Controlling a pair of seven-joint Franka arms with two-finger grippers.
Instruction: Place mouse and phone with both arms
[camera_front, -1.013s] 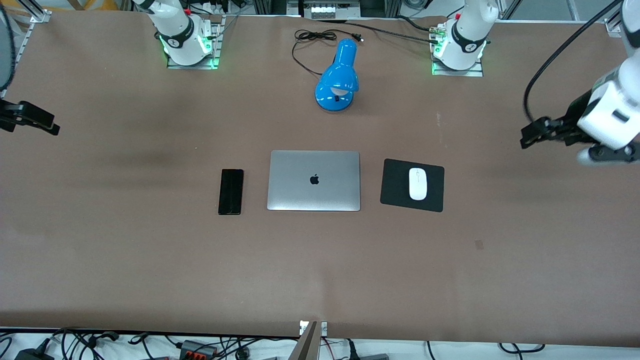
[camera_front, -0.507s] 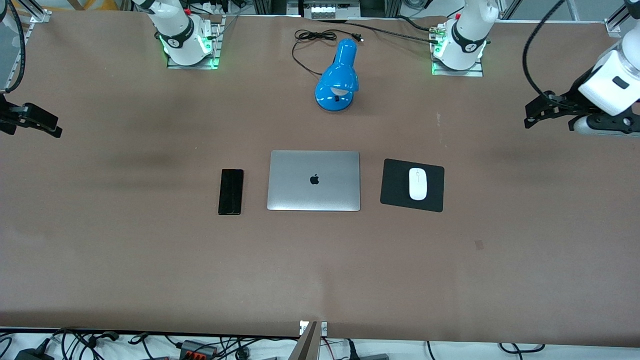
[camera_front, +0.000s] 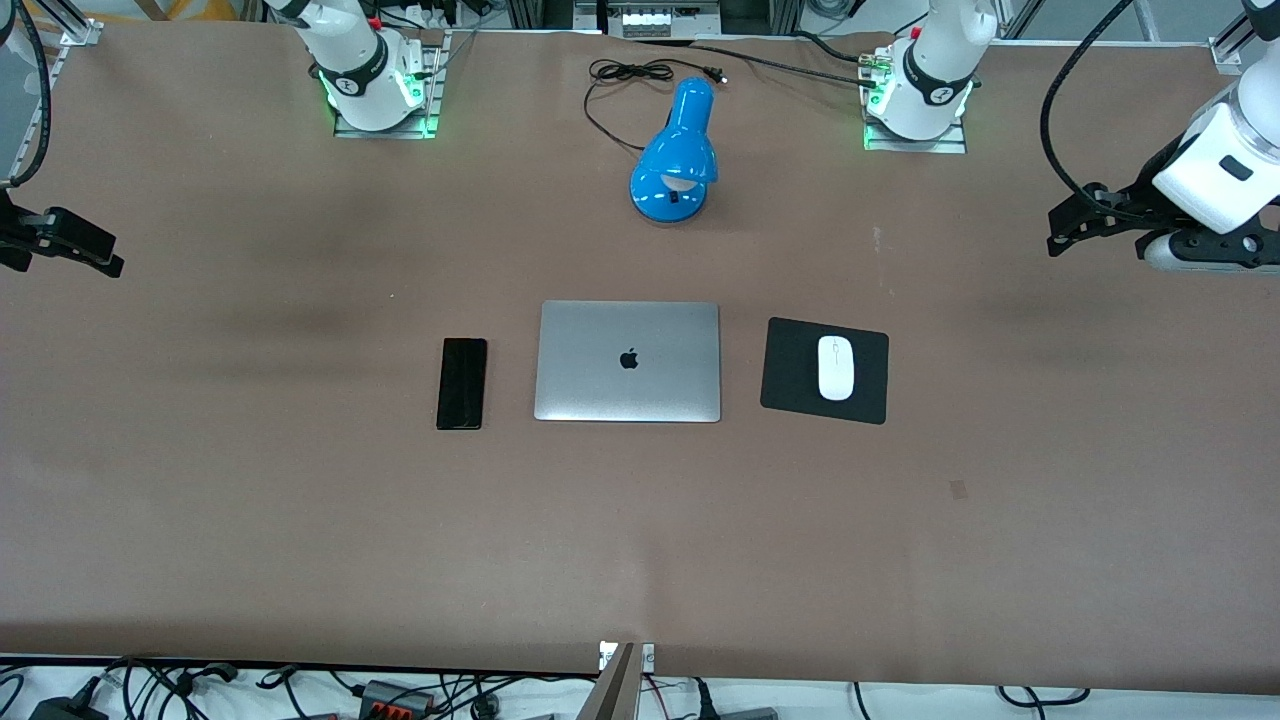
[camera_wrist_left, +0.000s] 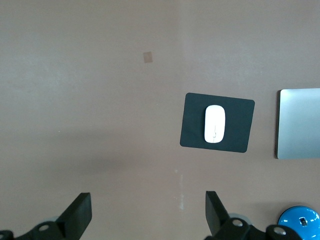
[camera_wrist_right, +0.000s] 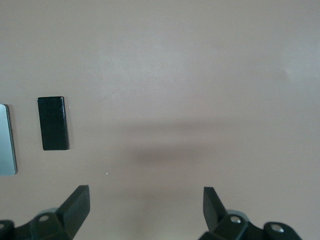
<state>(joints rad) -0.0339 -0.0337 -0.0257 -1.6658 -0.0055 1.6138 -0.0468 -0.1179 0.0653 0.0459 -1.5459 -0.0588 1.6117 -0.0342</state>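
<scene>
The white oval mouse lies on a black mouse pad, beside the laptop toward the left arm's end of the table. It also shows in the left wrist view on the pad. The slim black phone lies flat beside the laptop toward the right arm's end, and shows in the right wrist view. My left gripper is open and empty, high over bare table at the left arm's end. My right gripper is open and empty over bare table at the right arm's end.
A closed silver laptop lies between the phone and the mouse pad. A blue desk lamp with a black cord stands farther from the front camera, between the two arm bases. Brown table surface surrounds everything.
My left gripper has drawn back toward the robots' side of the table, then nearly stopped. My right gripper has barely moved. Mouse and phone lie as before.
</scene>
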